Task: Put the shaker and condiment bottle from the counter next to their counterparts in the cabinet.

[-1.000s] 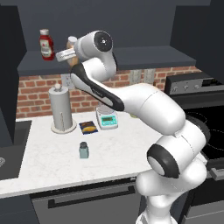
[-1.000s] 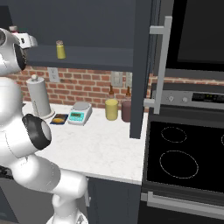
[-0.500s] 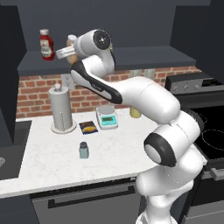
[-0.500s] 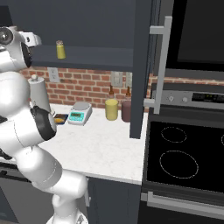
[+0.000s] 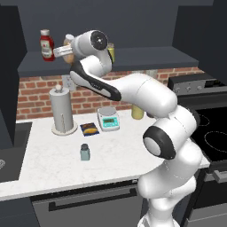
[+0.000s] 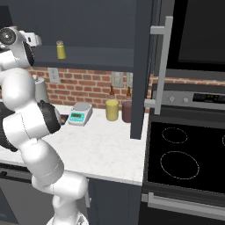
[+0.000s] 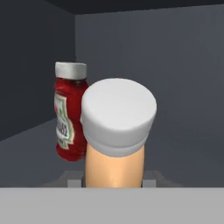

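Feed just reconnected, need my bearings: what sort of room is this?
A rendered home kitchen, by the look: a stove beside a white counter, a brick backsplash, and a wall cabinet holding a ketchup bottle.

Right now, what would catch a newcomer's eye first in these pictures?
The white arm reaches up into the cabinet, its gripper holding the orange condiment bottle beside the red ketchup bottle. Down on the counter stands the small blue-grey shaker.

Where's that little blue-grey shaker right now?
In the left base view the shaker stands upright on the white counter, alone near its front, in front of the orange packet and the paper towel roll.
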